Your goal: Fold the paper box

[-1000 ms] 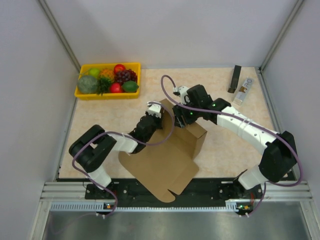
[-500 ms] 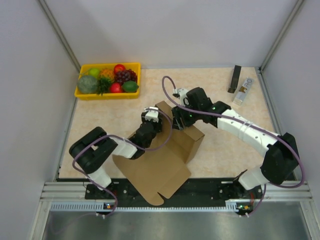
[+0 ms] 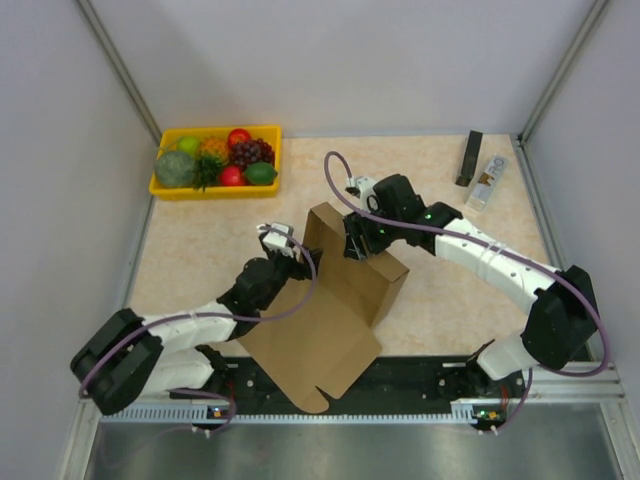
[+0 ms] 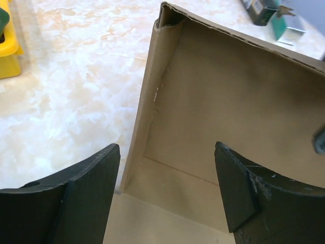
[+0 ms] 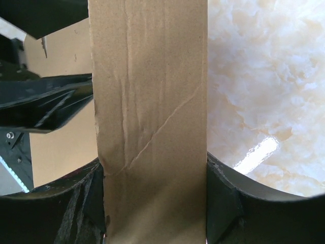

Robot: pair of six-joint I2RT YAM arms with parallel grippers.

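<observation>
The paper box (image 3: 335, 310) is brown corrugated cardboard lying partly folded mid-table, its big flap reaching toward the near edge and one corner wall standing up. My right gripper (image 3: 356, 246) comes in from the right and is shut on a folded wall of the box (image 5: 152, 101); in the right wrist view both fingers of that gripper (image 5: 152, 160) press against the strip's sides. My left gripper (image 3: 291, 256) hovers open just left of the raised corner. In the left wrist view this gripper (image 4: 166, 147) has nothing between its fingers, and the box's inside (image 4: 228, 101) lies ahead.
A yellow tray (image 3: 215, 192) of fruit sits at the back left. A black bar (image 3: 470, 158) and a small packet (image 3: 487, 182) lie at the back right. Grey walls close in both sides, and a metal rail (image 3: 350, 385) runs along the near edge.
My left gripper has opened, let go of the box wall and drawn back to the left, its arm stretching lower. The right gripper keeps its hold; the box shifted slightly.
</observation>
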